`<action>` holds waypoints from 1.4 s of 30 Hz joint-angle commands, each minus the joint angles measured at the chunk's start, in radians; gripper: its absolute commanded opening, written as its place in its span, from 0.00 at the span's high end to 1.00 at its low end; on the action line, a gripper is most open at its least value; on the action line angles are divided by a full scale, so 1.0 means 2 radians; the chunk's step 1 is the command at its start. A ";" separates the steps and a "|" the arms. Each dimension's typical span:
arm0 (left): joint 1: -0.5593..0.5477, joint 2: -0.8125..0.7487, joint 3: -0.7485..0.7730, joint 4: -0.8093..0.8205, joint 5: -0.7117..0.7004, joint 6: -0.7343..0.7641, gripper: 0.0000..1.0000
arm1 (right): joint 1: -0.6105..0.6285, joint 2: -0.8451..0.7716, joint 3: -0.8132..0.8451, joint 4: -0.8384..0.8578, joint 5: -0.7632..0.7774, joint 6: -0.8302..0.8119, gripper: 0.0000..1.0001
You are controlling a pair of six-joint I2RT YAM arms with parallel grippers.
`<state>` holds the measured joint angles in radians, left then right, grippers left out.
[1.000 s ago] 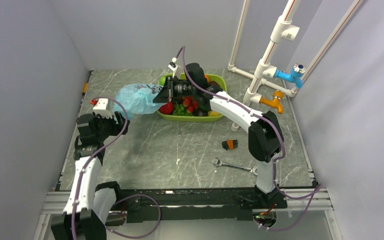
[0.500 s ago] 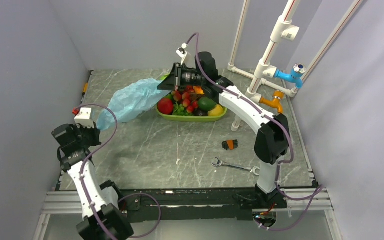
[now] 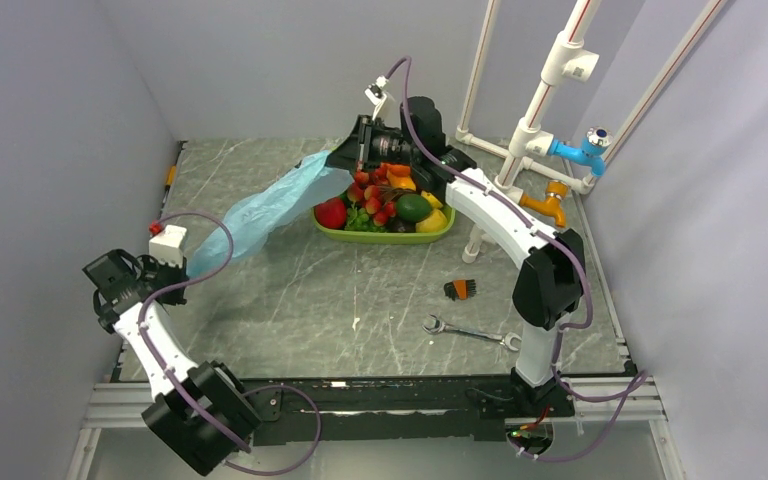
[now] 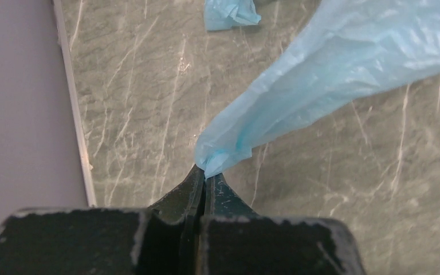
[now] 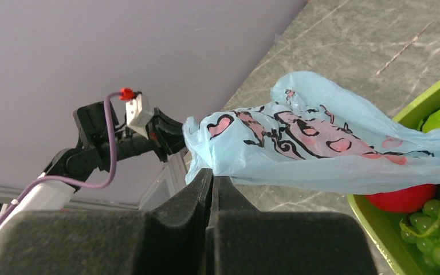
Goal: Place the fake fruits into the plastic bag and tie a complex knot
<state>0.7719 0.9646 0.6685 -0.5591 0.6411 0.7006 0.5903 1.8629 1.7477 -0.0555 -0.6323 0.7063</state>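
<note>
The light-blue plastic bag (image 3: pixel 260 210) hangs stretched in a long diagonal above the table. My left gripper (image 3: pixel 192 264) is shut on its lower end at the near left, and the wrist view shows the gathered tip (image 4: pixel 220 157) pinched between the jaws of the left gripper (image 4: pixel 206 175). My right gripper (image 3: pixel 348 160) is shut on the upper end, beside the tray. In the right wrist view, the printed plastic bag (image 5: pixel 321 143) spreads out from the right gripper (image 5: pixel 213 172). The fake fruits (image 3: pixel 385 205) lie heaped in the lime-green tray (image 3: pixel 380 236). No knot shows.
A wrench (image 3: pixel 465 330) and a small orange-black tool (image 3: pixel 460 289) lie at the near right. White pipes with blue and orange valves (image 3: pixel 560 150) stand at the back right. A crumpled part of the blue plastic (image 4: pixel 229 14) bag hangs over the table.
My left gripper has shut on the bag's end and drawn back toward the near left. The right gripper rose and shifted right, so the crumpled bag is now pulled out long and off the table.
</note>
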 commanded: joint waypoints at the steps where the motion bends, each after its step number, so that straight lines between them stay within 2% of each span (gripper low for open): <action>1: 0.008 -0.033 0.012 -0.071 0.001 0.111 1.00 | -0.007 -0.028 0.034 0.044 0.020 -0.008 1.00; 3: 0.008 -0.043 0.032 -0.129 0.032 0.136 1.00 | -0.004 -0.028 0.036 0.052 0.022 -0.013 1.00; 7: 0.008 -0.058 0.092 -0.289 0.140 0.216 1.00 | 0.002 -0.004 0.076 0.064 0.035 -0.017 1.00; 9: 0.008 -0.064 0.100 -0.345 0.165 0.254 1.00 | 0.006 0.014 0.104 0.075 0.043 -0.014 1.00; 11: 0.008 -0.068 0.099 -0.397 0.169 0.302 1.00 | 0.012 0.031 0.131 0.088 0.059 -0.012 1.00; 14: 0.008 -0.086 0.092 -0.497 0.163 0.422 1.00 | 0.022 0.042 0.156 0.106 0.103 -0.019 1.00; 16: 0.008 -0.114 0.078 -0.509 0.153 0.436 1.00 | 0.026 0.048 0.168 0.109 0.129 -0.031 1.00; 19: -0.017 -0.124 0.071 -0.510 0.159 0.424 1.00 | 0.037 0.060 0.190 0.103 0.159 -0.052 1.00; 23: -0.109 -0.142 0.092 -0.504 0.196 0.409 1.00 | 0.075 0.083 0.202 0.114 0.198 -0.101 1.00; 24: -0.131 -0.146 0.101 -0.491 0.209 0.373 1.00 | 0.084 0.094 0.203 0.122 0.202 -0.116 1.00; 26: -0.148 -0.144 0.113 -0.397 0.233 0.226 1.00 | 0.107 0.123 0.203 0.144 0.216 -0.156 1.00; 27: -0.148 -0.133 0.119 -0.381 0.248 0.167 1.00 | 0.116 0.134 0.203 0.155 0.219 -0.176 1.00; 29: -0.148 -0.102 0.139 -0.356 0.270 0.121 1.00 | 0.129 0.177 0.223 0.164 0.212 -0.201 1.00; 30: -0.147 -0.089 0.146 -0.320 0.265 0.067 1.00 | 0.134 0.199 0.245 0.161 0.196 -0.210 1.00; 31: -0.145 -0.076 0.152 -0.278 0.250 0.009 1.00 | 0.136 0.222 0.270 0.151 0.184 -0.219 0.87; 33: -0.107 -0.050 0.157 -0.225 0.258 -0.090 1.00 | 0.137 0.250 0.296 0.143 0.166 -0.236 0.39; 34: -0.079 -0.035 0.157 -0.212 0.279 -0.128 1.00 | 0.138 0.254 0.302 0.132 0.161 -0.246 0.18; 35: -0.058 -0.013 0.154 -0.202 0.295 -0.157 1.00 | 0.137 0.251 0.301 0.127 0.156 -0.258 0.02; 38: -0.031 0.033 0.154 -0.204 0.268 -0.183 1.00 | 0.129 0.198 0.242 0.128 0.144 -0.277 0.00; 42: -0.011 0.055 0.141 -0.175 0.224 -0.253 1.00 | 0.124 0.122 0.158 0.119 0.133 -0.309 0.00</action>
<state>0.7197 1.0676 0.9573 -0.9920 1.1259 0.4076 0.8650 2.3348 2.1487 0.1349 -0.3248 0.1886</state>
